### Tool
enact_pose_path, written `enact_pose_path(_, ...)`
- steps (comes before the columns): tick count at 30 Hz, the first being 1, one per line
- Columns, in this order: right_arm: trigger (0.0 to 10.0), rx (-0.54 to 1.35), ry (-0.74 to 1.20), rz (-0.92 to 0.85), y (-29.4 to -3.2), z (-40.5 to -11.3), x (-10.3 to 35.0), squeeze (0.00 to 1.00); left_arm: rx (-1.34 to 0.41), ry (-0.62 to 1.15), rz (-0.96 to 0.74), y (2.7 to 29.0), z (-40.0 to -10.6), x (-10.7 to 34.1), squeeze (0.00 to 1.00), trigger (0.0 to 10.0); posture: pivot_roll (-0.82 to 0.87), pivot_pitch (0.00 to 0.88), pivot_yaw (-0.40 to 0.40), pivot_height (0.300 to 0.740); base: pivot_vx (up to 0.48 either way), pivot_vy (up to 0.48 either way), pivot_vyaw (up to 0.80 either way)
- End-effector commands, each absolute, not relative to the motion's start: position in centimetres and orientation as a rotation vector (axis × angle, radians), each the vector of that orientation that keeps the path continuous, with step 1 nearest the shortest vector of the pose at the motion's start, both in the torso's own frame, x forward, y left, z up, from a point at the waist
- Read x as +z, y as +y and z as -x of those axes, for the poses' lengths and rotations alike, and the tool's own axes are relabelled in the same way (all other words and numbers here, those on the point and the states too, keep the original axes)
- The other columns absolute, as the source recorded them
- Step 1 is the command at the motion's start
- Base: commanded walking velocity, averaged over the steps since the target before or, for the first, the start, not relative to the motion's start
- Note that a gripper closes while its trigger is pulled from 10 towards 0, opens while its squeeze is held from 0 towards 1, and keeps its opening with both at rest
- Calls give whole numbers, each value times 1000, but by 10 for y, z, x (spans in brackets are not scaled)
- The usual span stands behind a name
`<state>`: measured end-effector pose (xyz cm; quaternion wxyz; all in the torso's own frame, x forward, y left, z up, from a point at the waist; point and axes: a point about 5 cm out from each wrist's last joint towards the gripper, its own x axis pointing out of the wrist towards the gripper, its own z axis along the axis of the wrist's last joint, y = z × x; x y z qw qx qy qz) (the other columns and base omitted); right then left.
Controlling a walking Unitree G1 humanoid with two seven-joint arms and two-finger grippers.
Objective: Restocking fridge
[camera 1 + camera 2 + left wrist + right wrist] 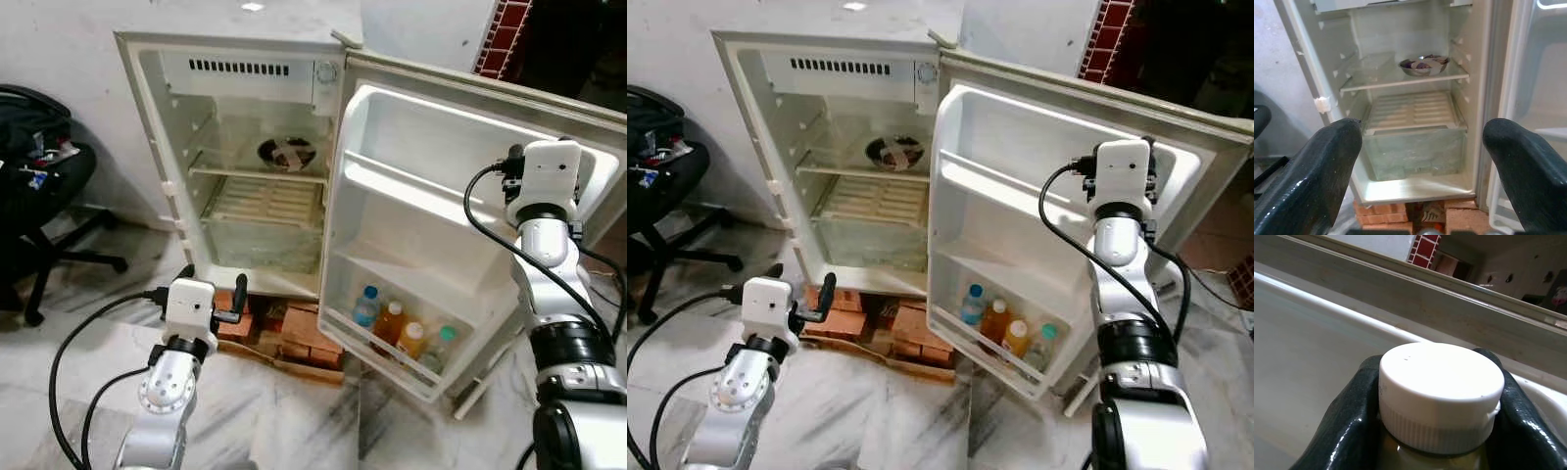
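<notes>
In the head view, your right arm rises at the right of the frame, level with the fridge door [411, 235]; four bottles [402, 331] stand in its bottom rack, lower centre. The left gripper [231, 305] idles low at the left. At your left wrist, the fingers [1327, 161] are spread, facing the fridge interior [1410, 122]. At your right wrist, the right gripper [1437, 396] clamps an upright bottle [1440, 394] under its white cap, the door shelf just behind.
</notes>
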<state>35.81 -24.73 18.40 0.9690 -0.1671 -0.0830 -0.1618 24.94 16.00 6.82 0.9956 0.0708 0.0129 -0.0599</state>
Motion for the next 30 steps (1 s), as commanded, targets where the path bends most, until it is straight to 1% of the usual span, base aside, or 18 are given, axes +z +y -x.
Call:
enact_pose_path(1, 10000, -360, -50, 300, -259, -354, 163, 39, -122, 21, -148, 159, -251, 71, 0, 10000, 71, 0, -22, 740, 0, 0, 0)
enact_pose_path(2, 10000, -366, -57, 300, -260, -354, 165, 965, -122, 22, -149, 160, -251, 71, 0, 10000, 70, 0, -21, 740, 0, 0, 0)
enact_pose_path(3, 10000, -377, -72, 304, -262, -354, 169, 1000, -122, 23, -150, 160, -251, 71, 0, 10000, 70, 0, -20, 740, 0, 0, 0)
enact_pose_path(9, 10000, -433, -194, 304, -268, -356, 193, 1000, -126, 23, -155, 160, -251, 72, 0, 10000, 70, 0, -18, 740, 0, 0, 0)
enact_pose_path(10, 10000, -440, -255, 303, -268, -356, 205, 1000, -123, 22, -155, 161, -251, 73, 0, 10000, 69, 0, -16, 740, 0, 0, 0)
enact_pose_path(22, 10000, -447, -472, 369, -261, -352, 247, 1000, -118, 33, -152, 161, -248, 71, 0, 10000, 78, 0, -26, 740, 0, 0, 0)
enact_pose_path(24, 10000, -463, -501, 396, -264, -351, 254, 1000, -118, 34, -151, 160, -248, 71, 0, 10000, 79, 0, -29, 740, 0, 0, 0)
enact_pose_path(26, 10000, -494, -524, 399, -271, -346, 259, 1000, -103, 37, -143, 161, -247, 70, 0, 10000, 80, 0, -30, 740, 0, 0, 0)
enact_pose_path(30, 10000, -516, -557, 389, -278, -340, 263, 1000, -78, 43, -137, 163, -247, 70, 0, 10000, 80, 0, -30, 740, 0, 0, 0)
